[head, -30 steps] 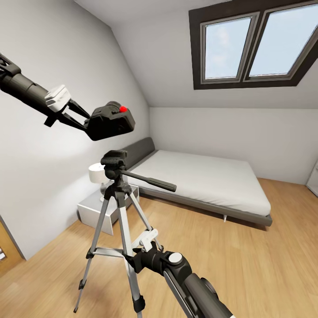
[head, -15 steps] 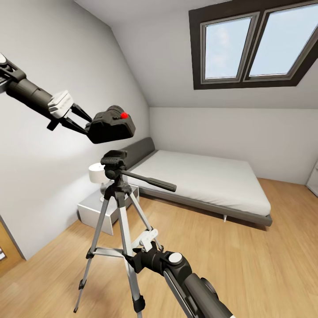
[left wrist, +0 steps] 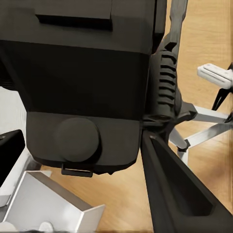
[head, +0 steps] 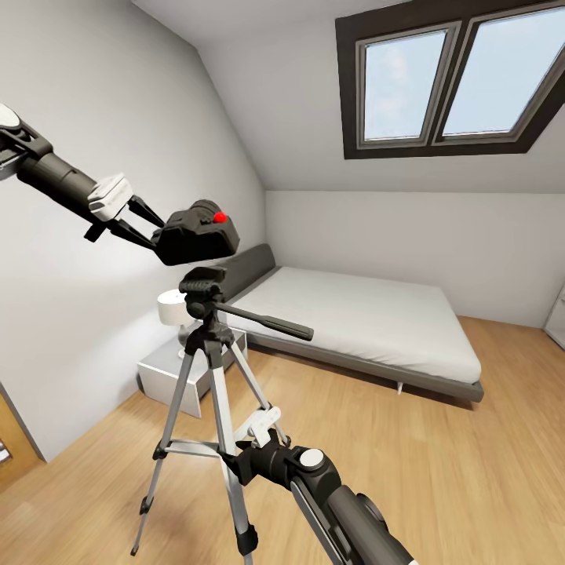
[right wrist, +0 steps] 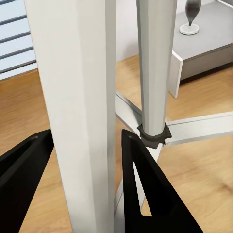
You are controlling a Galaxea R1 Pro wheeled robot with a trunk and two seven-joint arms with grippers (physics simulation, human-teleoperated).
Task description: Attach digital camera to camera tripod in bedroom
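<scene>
My left gripper (head: 157, 227) is shut on the black digital camera (head: 196, 235), whose red button faces up. The camera hangs almost level, a small gap above the black head of the camera tripod (head: 204, 289). In the left wrist view the camera body (left wrist: 87, 73) sits between the black fingers (left wrist: 177, 194). The tripod stands on the wood floor, its pan handle (head: 267, 320) pointing right. Low down, my right gripper (head: 237, 461) is shut on a silver tripod leg (right wrist: 80, 121), a finger against each side.
This is the bedroom: a grey low bed (head: 369, 322) behind the tripod, a grey nightstand (head: 169, 375) with a white lamp (head: 171, 308) against the left wall, and a dark-framed skylight (head: 447, 78) above. Open wood floor (head: 439, 471) lies to the right.
My left arm has lowered the camera and levelled it, bringing it from well above the tripod head to just over it. The right gripper and tripod have not moved.
</scene>
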